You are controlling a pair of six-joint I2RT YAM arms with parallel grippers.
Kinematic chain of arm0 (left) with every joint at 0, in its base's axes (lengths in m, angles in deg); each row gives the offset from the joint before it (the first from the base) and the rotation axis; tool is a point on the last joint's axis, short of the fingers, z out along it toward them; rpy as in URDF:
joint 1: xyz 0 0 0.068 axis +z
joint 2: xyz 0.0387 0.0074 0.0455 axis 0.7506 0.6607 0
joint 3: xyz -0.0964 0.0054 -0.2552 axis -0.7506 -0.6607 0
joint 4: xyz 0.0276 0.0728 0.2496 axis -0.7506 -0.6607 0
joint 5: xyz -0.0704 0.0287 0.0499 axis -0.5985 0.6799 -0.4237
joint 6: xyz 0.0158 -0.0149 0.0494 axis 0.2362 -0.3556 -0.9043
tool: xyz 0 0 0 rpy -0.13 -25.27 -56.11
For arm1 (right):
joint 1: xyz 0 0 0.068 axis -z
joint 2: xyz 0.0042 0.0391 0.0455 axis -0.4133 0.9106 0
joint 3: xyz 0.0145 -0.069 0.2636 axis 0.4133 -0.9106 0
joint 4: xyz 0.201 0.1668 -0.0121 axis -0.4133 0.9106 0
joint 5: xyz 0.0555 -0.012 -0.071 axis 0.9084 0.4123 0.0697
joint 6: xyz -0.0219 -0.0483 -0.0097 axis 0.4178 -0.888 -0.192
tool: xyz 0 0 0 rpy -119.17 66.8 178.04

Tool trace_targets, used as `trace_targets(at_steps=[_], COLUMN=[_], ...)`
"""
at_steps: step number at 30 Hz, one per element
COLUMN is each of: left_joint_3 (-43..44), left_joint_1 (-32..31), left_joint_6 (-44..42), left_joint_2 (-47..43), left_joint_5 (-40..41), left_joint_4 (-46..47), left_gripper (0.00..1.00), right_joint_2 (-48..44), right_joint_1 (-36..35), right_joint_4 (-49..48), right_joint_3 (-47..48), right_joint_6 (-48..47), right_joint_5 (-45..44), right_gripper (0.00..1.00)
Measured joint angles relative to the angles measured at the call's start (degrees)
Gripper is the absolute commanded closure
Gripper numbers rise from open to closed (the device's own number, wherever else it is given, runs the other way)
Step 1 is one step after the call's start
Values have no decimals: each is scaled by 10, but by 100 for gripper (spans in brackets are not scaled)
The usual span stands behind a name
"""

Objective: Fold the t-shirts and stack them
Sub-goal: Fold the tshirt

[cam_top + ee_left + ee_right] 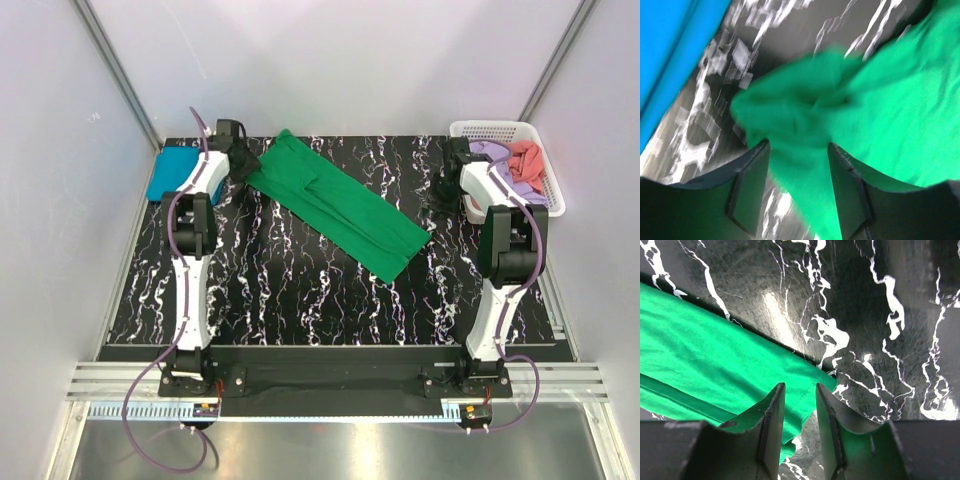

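While your left gripper [799, 145] hovers at the far-left end of the bright green t-shirt [335, 205], the cloth there lies bunched below and beyond its two open fingers [752, 182]. The left wrist view is blurred. You see the jaws standing apart with green fabric beyond them, not pinched between them.

From above, the green shirt stretches diagonally as a long folded strip across the black marble-patterned table [260, 290]. It runs from the far left towards the right middle. At the table's far-left corner, the teal-blue t-shirt [175, 172] sits folded to a rectangle, just beside your left arm's wrist and near the green shirt's bunched end.

Your right gripper [798, 387] hangs near the strip's other end, its jaws parted by a narrow gap and holding nothing. The right wrist view shows the green shirt's corner lying flat on the table just past the fingers [771, 425], with bare marble pattern to its right.

At the far-right corner stands the white lattice basket [490, 127], close behind your right arm. A lilac t-shirt [490, 150] and a coral t-shirt [527, 160] lie heaped inside it, unfolded, the lilac to the left of the coral.
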Motion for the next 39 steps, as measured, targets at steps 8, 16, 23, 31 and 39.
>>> trace_targets(at_steps=[8, 16, 23, 31, 39], left_joint_3=[-332, -502, -636, -562, -548], left_joint_1=[-18, -125, -375, -562, -600], left_joint_6=[1, 51, 206, 400, 496], left_joint_2=[-282, -477, -482, -387, -306], left_joint_5=[-6, -11, 22, 125, 174], left_joint_4=[12, 97, 154, 191, 217], left_gripper=[37, 42, 44, 47, 48], right_joint_2=[1, 21, -15, -144, -213], right_joint_1=[0, 0, 3, 50, 57], right_joint_4=[-5, -1, 3, 3, 31], right_joint_3=[3, 17, -33, -123, -118], right_joint_6=[-44, -77, -79, -10, 37], right_joint_5=[21, 53, 65, 43, -11], right_gripper=[60, 60, 60, 61, 61])
